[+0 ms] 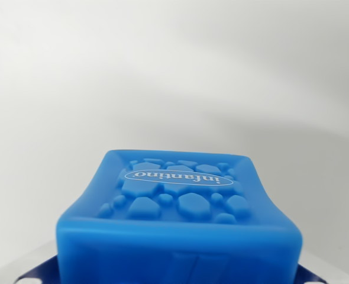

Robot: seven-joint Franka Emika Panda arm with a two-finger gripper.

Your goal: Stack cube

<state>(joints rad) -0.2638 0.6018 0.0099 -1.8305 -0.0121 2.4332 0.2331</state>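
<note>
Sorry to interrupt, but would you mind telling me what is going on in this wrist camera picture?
A blue Infantino cube fills the lower half of the wrist view, very close to the camera, which suggests the arm has it in hand for stacking. Its upper face has a raised pebble pattern and a logo oval that reads upside down. The fingers themselves are not clearly visible. Behind it there is only a plain white surface, and no second cube shows.

A soft blue cube (177, 222) is seen close up, low in the middle of the wrist view. Its upper face is recessed, covered with raised pebble shapes and marked with an upside-down white oval reading "infantino". Edges are rounded
</note>
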